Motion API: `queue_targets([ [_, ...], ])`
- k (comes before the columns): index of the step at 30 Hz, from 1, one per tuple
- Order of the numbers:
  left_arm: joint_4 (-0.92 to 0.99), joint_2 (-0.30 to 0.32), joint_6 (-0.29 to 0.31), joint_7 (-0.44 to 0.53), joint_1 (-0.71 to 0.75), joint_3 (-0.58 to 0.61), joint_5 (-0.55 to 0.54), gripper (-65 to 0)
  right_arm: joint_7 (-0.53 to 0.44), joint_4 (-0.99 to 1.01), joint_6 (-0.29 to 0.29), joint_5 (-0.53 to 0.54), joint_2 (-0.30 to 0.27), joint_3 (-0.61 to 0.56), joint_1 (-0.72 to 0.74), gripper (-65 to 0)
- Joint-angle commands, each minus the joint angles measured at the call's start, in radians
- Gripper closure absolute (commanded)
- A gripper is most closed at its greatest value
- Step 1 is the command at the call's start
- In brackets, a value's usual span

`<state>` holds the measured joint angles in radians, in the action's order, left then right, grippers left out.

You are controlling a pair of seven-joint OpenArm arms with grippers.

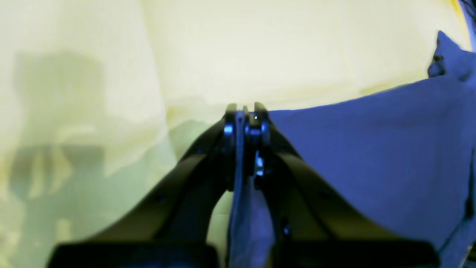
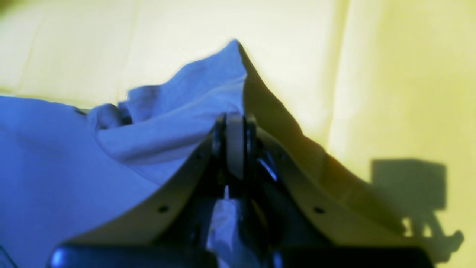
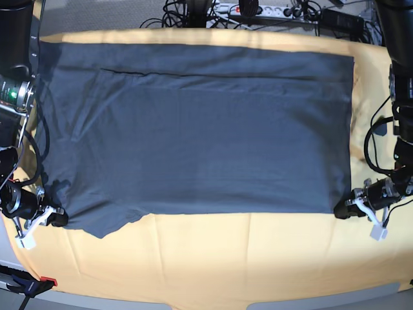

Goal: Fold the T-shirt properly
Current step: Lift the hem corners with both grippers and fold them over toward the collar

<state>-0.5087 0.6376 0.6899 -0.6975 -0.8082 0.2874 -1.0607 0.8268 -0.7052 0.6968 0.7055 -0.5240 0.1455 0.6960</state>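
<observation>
A dark slate-grey T-shirt (image 3: pixel 193 129) lies spread flat across a yellow-covered table (image 3: pixel 213 265), filling the upper and middle of the base view from near the left edge to near the right. At lower left of that view, the right gripper (image 3: pixel 57 217) sits at the garment's near-left corner, where a sleeve flap juts down toward the frame's bottom. The right wrist view shows that gripper (image 2: pixel 235 123) with its jaws together on the cloth, a peak of fabric (image 2: pixel 208 93) rising just beyond the tips and more hanging between the fingers. Across the top of the base view, cables and a power strip (image 3: pixel 258 9) lie beyond the table's far edge. At lower right, the left gripper (image 3: pixel 342 210) meets the shirt's near-right corner. The left wrist view shows its jaws (image 1: pixel 245 115) pressed together on a thin fold of the cloth, which runs down between the fingers while the shirt (image 1: pixel 372 149) stretches off to the right of the frame.
</observation>
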Motion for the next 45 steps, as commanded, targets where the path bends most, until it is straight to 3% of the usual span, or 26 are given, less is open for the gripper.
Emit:
queue_targets([
  [1, -0.011, 0.009, 0.008, 0.038, -0.05, -0.007, -0.007, 0.0, -0.031, -0.014, 0.001, 0.014, -0.022, 0.005, 0.049, 0.0],
  [7, -0.011, -0.035, 0.008, 0.047, -0.114, -0.007, 0.04, 0.0, -0.057, -0.014, 0.001, -0.008, -0.022, 0.005, 0.068, 0.0],
  [13, -0.011, -0.03, 0.008, 0.005, -0.154, -0.007, 0.057, 0.0, -0.051, -0.014, 0.001, 0.007, -0.033, 0.004, 0.066, 0.0],
  [16, -0.011, -0.021, 0.008, -0.067, -0.153, -0.007, -0.005, 0.0, 0.021, -0.014, 0.001, 0.101, -0.047, 0.004, 0.066, 0.0],
  [22, -0.013, -0.019, 0.008, -0.27, -0.15, -0.007, -0.211, 0.0, 0.117, -0.015, 0.001, 0.138, -0.061, -0.005, 0.055, 0.0],
  [25, -0.027, -0.01, 0.008, -0.345, -0.151, -0.007, -0.289, 0.0, 0.176, -0.027, 0.001, 0.211, -0.09, -0.049, 0.037, 0.0],
  [33, -0.055, 0.032, 0.008, -0.473, -0.15, -0.007, -0.419, 0.0, 0.294, -0.22, 0.001, 0.375, -0.174, -0.09, -0.058, 0.0],
  [39, -0.116, 0.047, 0.008, -0.55, -0.077, -0.007, -0.423, 0.0, 0.322, -0.383, 0.001, 0.422, -0.209, -0.09, -0.198, 0.0],
  [45, -0.348, 0.16, 0.008, -0.538, 0.068, -0.007, -0.423, 0.0, 0.317, -0.421, 0.001, 0.421, -0.259, -0.089, -0.29, 0.0],
])
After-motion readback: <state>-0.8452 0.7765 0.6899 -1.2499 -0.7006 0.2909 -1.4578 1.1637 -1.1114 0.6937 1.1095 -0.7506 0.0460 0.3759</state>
